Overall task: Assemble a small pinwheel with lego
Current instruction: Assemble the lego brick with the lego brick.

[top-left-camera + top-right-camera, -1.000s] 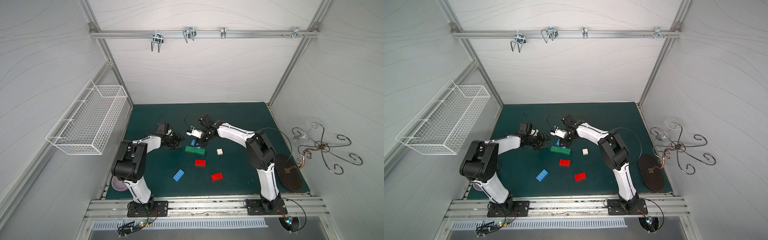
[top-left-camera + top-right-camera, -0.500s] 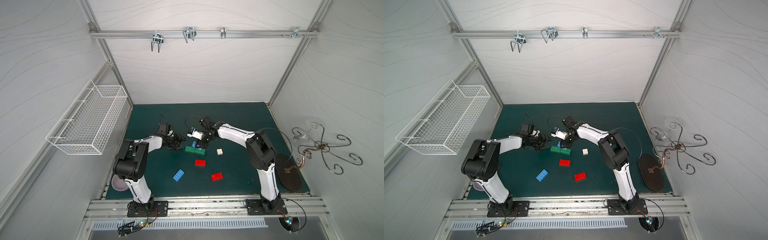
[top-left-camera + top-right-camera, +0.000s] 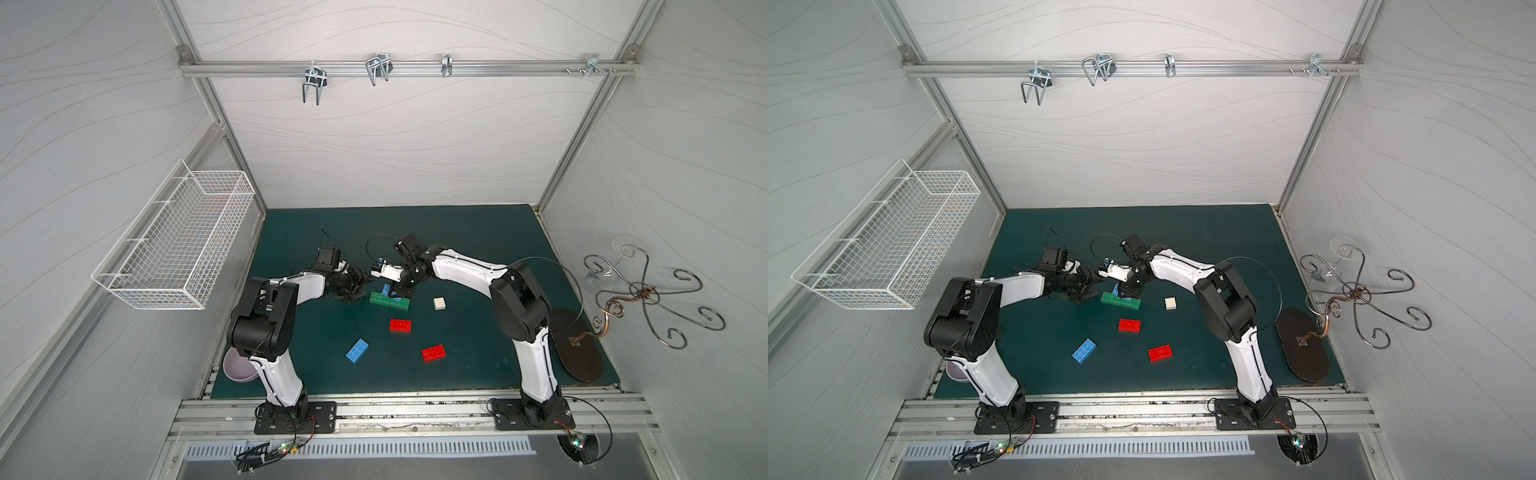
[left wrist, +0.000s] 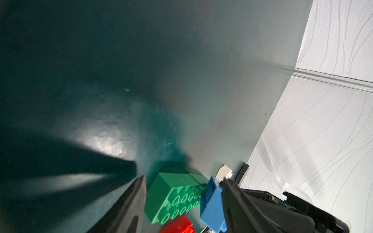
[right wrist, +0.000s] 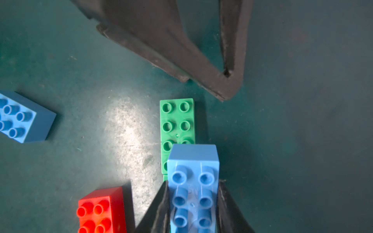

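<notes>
**L arm** (image 3: 291,291): base lower left of frame, elbow bent, forearm reaching low toward centre.
**L gripper** (image 3: 356,289): points to frame right in both top views. Jaws apart and empty. The fingers (image 4: 137,193) are spread in the L wrist view.
**R arm** (image 3: 465,268): base lower right of frame, elbow raised, forearm running up-left to centre.
**R gripper** (image 3: 402,291): tilted down, clamped on blue brick (image 5: 192,161), one finger on each long side.
**Pair:** grippers tip to tip at centre frame, near but apart.
</notes>
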`<act>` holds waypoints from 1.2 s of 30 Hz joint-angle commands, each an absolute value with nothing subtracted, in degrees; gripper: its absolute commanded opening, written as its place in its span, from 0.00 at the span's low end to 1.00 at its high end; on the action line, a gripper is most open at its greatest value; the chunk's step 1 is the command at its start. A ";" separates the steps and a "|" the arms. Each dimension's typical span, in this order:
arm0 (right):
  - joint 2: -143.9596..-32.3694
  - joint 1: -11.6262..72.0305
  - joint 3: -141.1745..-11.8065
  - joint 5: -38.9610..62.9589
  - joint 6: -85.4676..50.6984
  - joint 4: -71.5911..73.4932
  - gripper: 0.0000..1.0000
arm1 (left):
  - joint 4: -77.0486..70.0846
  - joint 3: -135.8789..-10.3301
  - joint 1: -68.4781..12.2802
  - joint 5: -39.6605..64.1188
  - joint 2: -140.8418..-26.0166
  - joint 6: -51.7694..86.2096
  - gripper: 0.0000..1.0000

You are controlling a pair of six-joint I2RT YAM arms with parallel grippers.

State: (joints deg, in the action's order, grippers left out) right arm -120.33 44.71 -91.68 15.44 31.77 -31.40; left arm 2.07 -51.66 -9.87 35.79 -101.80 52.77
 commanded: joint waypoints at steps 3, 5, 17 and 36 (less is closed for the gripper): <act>-124.37 45.70 -94.61 13.43 34.25 -35.05 0.23 | -0.90 -51.83 -10.10 37.59 -103.24 53.90 0.65; -125.15 45.71 -95.82 12.41 34.84 -36.66 0.23 | -1.57 -51.77 -10.39 37.72 -103.43 53.92 0.65; -126.33 46.46 -94.87 11.69 34.83 -39.48 0.21 | -0.51 -50.35 -9.18 37.09 -101.63 55.17 0.65; -128.51 48.83 -94.07 12.12 35.04 -41.85 0.22 | -0.83 -48.96 -5.64 39.84 -100.11 54.62 0.65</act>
State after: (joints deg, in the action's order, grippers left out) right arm -123.90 46.59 -96.62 11.73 34.54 -34.35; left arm 0.51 -49.04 -5.41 38.15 -101.03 54.74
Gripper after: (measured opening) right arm 0.348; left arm 0.648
